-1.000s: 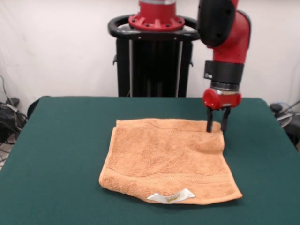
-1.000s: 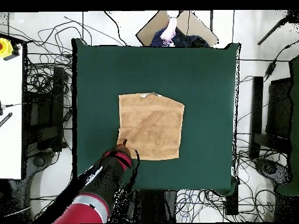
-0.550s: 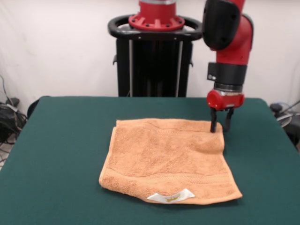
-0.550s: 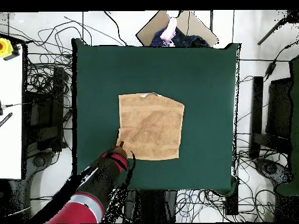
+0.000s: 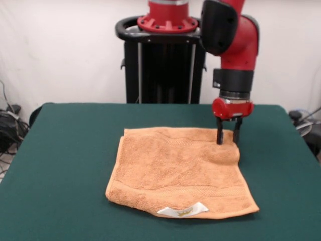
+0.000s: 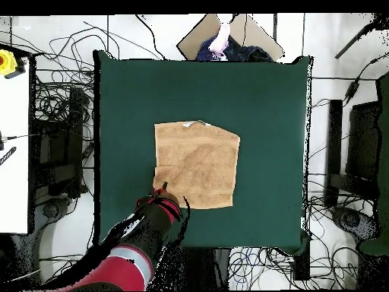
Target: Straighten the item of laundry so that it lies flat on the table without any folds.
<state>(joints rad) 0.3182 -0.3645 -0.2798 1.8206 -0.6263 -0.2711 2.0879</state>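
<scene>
The towel (image 5: pixel 180 173) lies mid-table (image 5: pixel 60 165), nearly flat, label (image 5: pixel 183 210) at the front edge; we see one soft ridge along the corner under the arm. The gripper (image 5: pixel 226 136) stands upright there, fingers (image 5: pixel 219 134) apart, tips at the cloth. We judge it placed to pinch that corner and draw the ridge out.

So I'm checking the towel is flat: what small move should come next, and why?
Probably lower the tool onto the towel corner it hovers over and draw it outward. Its fingers are open, and the cloth by that far corner looks slightly puckered, while the rest lies flat on the table.
</scene>
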